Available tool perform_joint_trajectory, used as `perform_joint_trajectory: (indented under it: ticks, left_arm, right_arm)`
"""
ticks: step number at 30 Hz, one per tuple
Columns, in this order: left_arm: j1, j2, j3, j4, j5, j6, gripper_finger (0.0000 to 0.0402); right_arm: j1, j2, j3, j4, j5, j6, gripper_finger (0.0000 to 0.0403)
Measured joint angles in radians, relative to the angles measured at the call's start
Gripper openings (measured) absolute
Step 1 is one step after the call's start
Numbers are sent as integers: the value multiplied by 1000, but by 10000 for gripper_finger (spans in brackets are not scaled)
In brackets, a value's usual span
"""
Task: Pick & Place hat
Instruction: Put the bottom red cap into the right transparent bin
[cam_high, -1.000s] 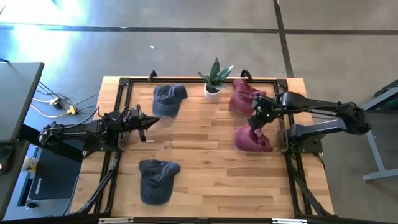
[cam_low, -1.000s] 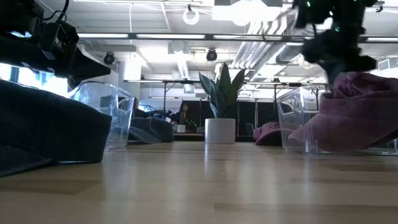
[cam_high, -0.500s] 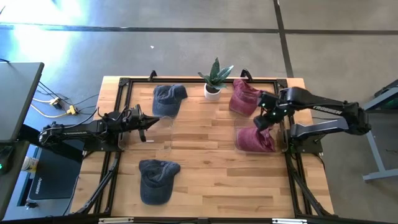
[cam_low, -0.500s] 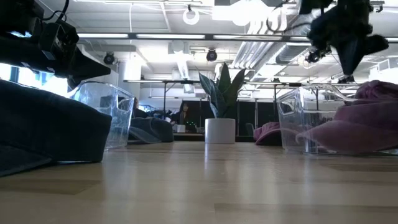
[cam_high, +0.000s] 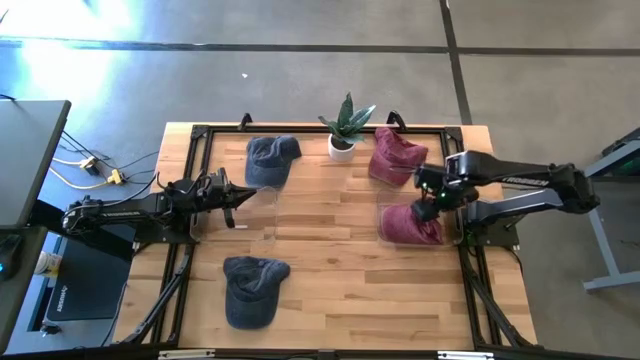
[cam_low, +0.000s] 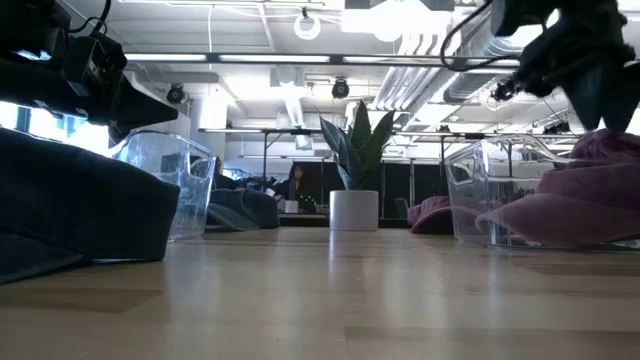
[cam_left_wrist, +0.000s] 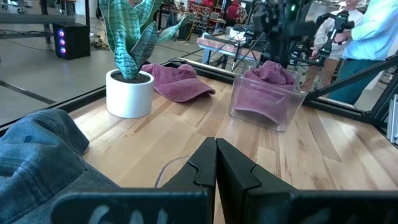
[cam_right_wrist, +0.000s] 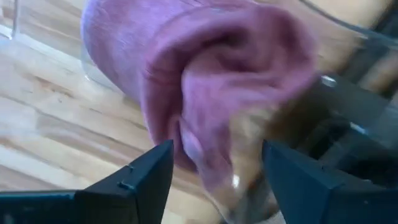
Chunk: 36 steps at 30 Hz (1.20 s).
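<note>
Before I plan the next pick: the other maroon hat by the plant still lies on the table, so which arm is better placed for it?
Right. The right gripper, open, hangs over the clear bin, close to the loose maroon hat; the left gripper is across the table, shut.

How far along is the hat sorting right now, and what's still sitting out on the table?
Done: one maroon hat lies in the clear bin on the right. In hand: nothing; the right end effector hangs open above that bin, and the left end effector waits shut at the table's left. Left: a second maroon hat beside the potted plant and two blue hats on the table.
</note>
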Motion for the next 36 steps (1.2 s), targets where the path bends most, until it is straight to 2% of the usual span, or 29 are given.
perform_joint_trajectory:
  ticks: [2,4,6,9,10,15,18,20,23,29,36]
  left_arm:
    - [0,0,0,0,0,0,1]
    - [0,0,0,0,0,0,1]
    - [0,0,0,0,0,0,1]
    - [0,0,0,0,0,0,1]
    - [0,0,0,0,0,0,1]
    - [0,0,0,0,0,0,1]
    - [0,0,0,0,0,0,1]
    - [0,0,0,0,0,0,1]
    - [0,0,0,0,0,0,1]
    - [0,0,0,0,0,0,1]
    - [0,0,0,0,0,0,1]
  right_arm:
    - [11,0,-50,81,-6,9,220]
    - [17,-1,-88,158,-11,11,183]
    - [19,-1,-102,207,-20,18,129]
    - [19,-1,-71,177,-39,34,34]
    - [20,-6,-46,170,-51,33,22]
    - [28,-71,81,264,-66,-35,50]
    - [5,-143,88,297,-53,-3,38]
    - [-12,-202,61,288,-47,30,20]
    - [-15,-298,-5,345,-33,86,17]
    - [-12,-429,-169,358,-18,237,45]
    - [-12,-474,-274,354,29,177,25]
